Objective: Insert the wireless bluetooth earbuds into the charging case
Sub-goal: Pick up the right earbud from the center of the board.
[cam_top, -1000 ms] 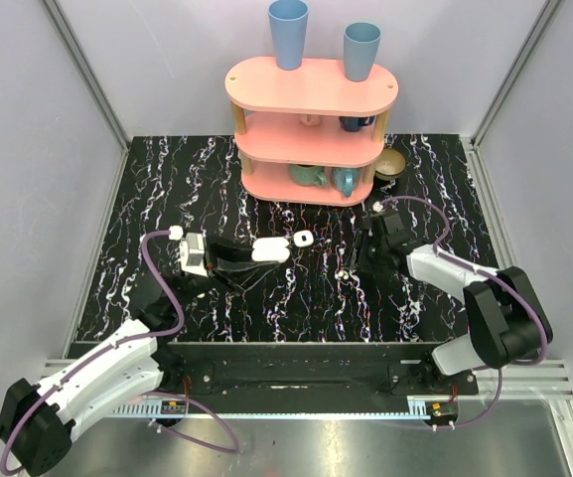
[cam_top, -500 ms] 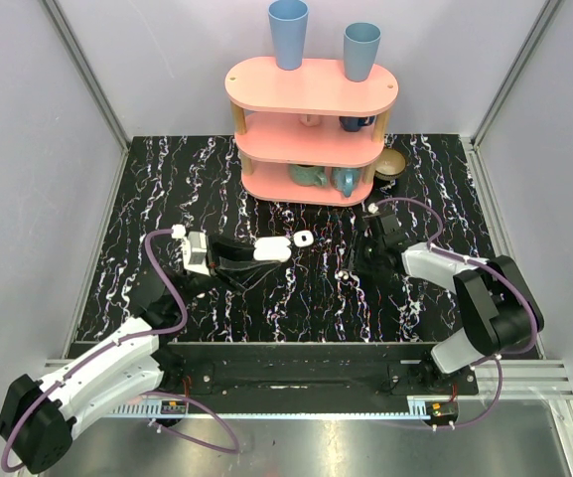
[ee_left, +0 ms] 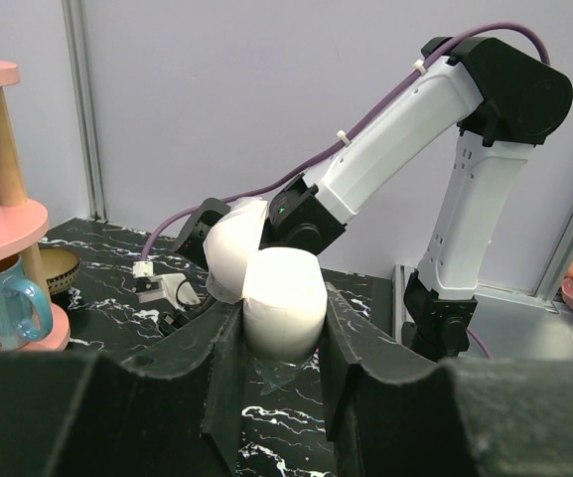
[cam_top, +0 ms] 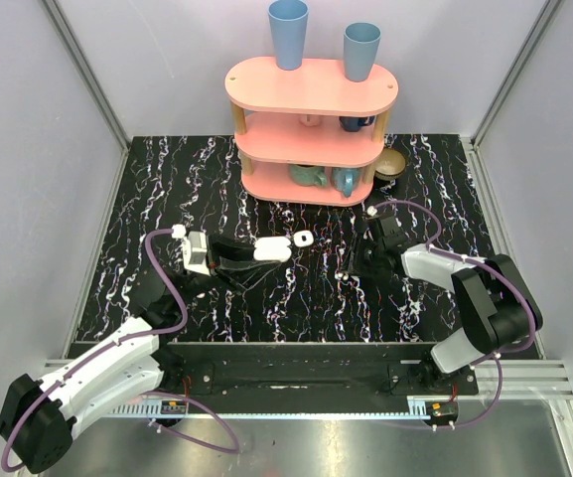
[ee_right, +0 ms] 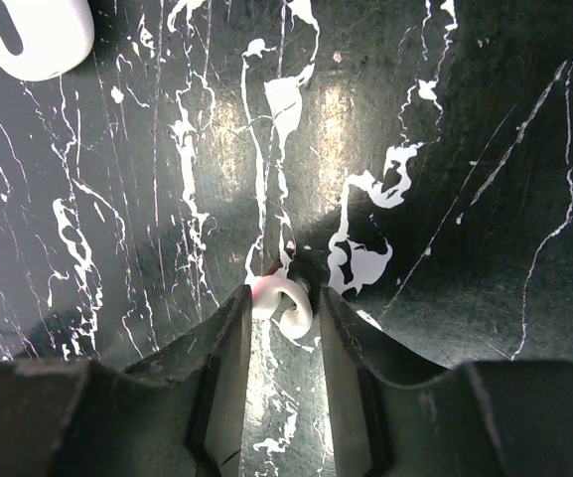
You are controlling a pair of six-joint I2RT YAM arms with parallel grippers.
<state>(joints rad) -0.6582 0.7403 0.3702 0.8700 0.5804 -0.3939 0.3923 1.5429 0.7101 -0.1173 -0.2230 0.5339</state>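
Observation:
My left gripper [cam_top: 272, 251] is shut on the charging case [cam_top: 270, 248], a white glossy oval held just above the black marbled table. In the left wrist view the case [ee_left: 284, 303] sits upright between the two fingers, its lid [ee_left: 231, 260] tipped open to the left. My right gripper [cam_top: 350, 262] points down at the table right of centre. Its fingers [ee_right: 228, 328] press on either side of a small white earbud [ee_right: 274, 296] with a dark tip that lies on the table. A larger white object with a dark slot lies between the arms, at the top left in the right wrist view [ee_right: 28, 35].
A pink three-tier shelf [cam_top: 311, 91] stands at the back with two blue cups [cam_top: 288, 32] on top and mugs [ee_left: 8, 303] on its lower levels. A wooden bowl [cam_top: 390, 164] sits to its right. Grey walls close in both sides.
The right gripper has narrowed around the earbud on the table and shifted slightly back and left. The left arm has kept still with the case.

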